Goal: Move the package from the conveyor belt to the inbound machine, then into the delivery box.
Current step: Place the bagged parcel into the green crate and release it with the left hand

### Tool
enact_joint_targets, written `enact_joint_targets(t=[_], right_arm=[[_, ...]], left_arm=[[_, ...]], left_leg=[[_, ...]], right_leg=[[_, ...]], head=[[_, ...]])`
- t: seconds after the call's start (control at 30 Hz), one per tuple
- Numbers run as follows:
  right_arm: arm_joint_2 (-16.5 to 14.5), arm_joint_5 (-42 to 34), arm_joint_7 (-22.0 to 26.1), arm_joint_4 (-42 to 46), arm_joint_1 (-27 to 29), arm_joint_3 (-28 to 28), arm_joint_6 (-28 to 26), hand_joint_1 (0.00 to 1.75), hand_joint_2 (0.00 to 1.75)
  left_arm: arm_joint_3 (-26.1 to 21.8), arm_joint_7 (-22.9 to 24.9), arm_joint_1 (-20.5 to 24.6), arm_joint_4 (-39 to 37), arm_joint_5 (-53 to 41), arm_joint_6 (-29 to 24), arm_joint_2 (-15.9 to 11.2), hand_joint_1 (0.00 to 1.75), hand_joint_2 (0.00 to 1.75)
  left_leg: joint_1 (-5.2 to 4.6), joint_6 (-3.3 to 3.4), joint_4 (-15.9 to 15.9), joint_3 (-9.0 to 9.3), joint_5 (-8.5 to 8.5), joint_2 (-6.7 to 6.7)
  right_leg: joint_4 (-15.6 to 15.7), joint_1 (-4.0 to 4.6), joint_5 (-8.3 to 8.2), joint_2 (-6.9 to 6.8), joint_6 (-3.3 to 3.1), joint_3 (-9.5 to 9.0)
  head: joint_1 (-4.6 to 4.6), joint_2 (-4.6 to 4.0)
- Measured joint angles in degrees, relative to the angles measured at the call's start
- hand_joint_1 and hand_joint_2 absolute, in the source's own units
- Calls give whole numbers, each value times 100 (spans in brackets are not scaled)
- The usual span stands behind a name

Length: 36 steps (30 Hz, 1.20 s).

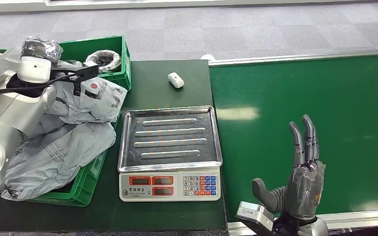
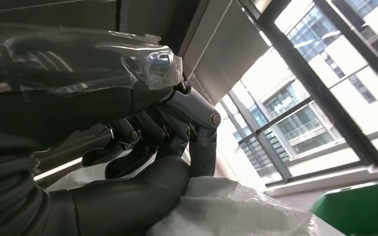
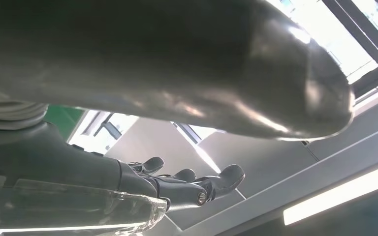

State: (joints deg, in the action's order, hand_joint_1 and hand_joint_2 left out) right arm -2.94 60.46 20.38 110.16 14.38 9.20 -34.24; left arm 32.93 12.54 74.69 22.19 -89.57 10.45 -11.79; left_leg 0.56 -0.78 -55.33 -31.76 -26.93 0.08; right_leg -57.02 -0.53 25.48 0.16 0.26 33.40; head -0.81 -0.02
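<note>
My left hand [image 1: 42, 49] is over the green delivery box [image 1: 125, 64] at the left. Its dark fingers reach onto a grey plastic package [image 1: 91, 101] with a red sticker, lying on top of the box. Up close, the left hand [image 2: 142, 147] pinches the package [image 2: 236, 206] between thumb and curled fingers. The inbound machine, a scale with a steel tray [image 1: 170, 135], stands bare in the middle. Low over the green conveyor belt [image 1: 315, 98], my right hand [image 1: 302, 172] is open and holds nothing, and the right hand [image 3: 177, 187] has its fingers straight.
Another grey package [image 1: 54, 152] drapes over the box's near side. More wrapped items [image 1: 103, 59] lie at its far end. A small white object [image 1: 175, 79] sits on the dark table behind the scale. A green corner of the box [image 2: 359, 211] is beside the left hand.
</note>
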Motion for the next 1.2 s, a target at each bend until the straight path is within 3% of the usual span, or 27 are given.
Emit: enact_joint_targets(t=[0.3, 0.4, 0.53, 0.63, 0.73, 0.77, 0.83, 0.93, 1.0, 1.2], right_arm=[[52, -31, -107, -15, -72, 8, 11, 0, 0], [52, -32, -116, -38, -121, 23, 14, 0, 0], [52, -35, -132, -64, -155, 39, 12, 0, 0], [56, -37, -156, -90, -159, 64, -15, 0, 0], [78, -43, -184, -130, -173, 92, -84, 0, 0], [86, -45, -199, -143, -175, 97, -114, 0, 0], [99, -39, -240, -163, -168, 104, -179, 0, 0], [113, -15, -301, -172, -139, 111, -285, 0, 0], [122, -10, -315, -173, -128, 114, -322, 0, 0], [140, -8, -338, -173, -71, 118, -351, 0, 0]], left_arm=[[-208, 1298, -31, -263, 0, -154, -392, 175, 175], [-289, 1433, -40, -296, 0, -223, -490, 168, 175], [-357, 1670, -74, -314, 0, -391, -586, 1, 175], [-464, 1841, -113, -318, 4, -615, -664, 0, 175], [-650, 1815, -212, -313, 119, -1096, -690, 0, 44], [-745, 1730, -267, -302, 242, -1383, -682, 0, 0], [-1038, 1278, -409, -225, 734, -2111, -610, 0, 0], [-1812, -319, -733, 117, 2221, -3082, -309, 0, 0], [-2314, -1150, -968, 392, 2913, -3359, -82, 0, 0], [-3086, -1741, -1372, 920, 3512, -3243, 272, 0, 0]], left_leg=[[3, -1, 3, -3, 1, 2], [3, -1, 3, -3, 1, -2], [2, -1, 3, -8, 1, -3], [1, -1, 2, -7, 1, 1], [2, -1, 2, -7, 1, -4], [2, -1, 2, -6, 1, -5], [2, -1, 1, -6, 1, -5], [0, -1, 0, -7, 1, -11], [0, -1, 0, -8, 0, -9], [0, -1, -1, -3, -4, 26]], right_leg=[[-3, 4, 1, 2, -1, 5], [-2, 4, 1, -2, -1, 5], [-3, 2, 1, -3, -1, 4], [-2, 2, 1, 1, -1, 8], [-1, 2, 1, -3, -2, 10], [-1, 3, 2, -4, -2, 11], [0, 2, 2, -4, -2, 13], [1, 1, 2, -10, -2, 9], [1, 0, 1, -9, -1, 6], [2, -2, -3, 30, -2, 19]], head=[[0, 0], [0, 1], [-2, 0], [-1, 0], [-1, 0], [-1, 0], [-1, -1], [-2, -1], [-4, 0], [0, 0]])
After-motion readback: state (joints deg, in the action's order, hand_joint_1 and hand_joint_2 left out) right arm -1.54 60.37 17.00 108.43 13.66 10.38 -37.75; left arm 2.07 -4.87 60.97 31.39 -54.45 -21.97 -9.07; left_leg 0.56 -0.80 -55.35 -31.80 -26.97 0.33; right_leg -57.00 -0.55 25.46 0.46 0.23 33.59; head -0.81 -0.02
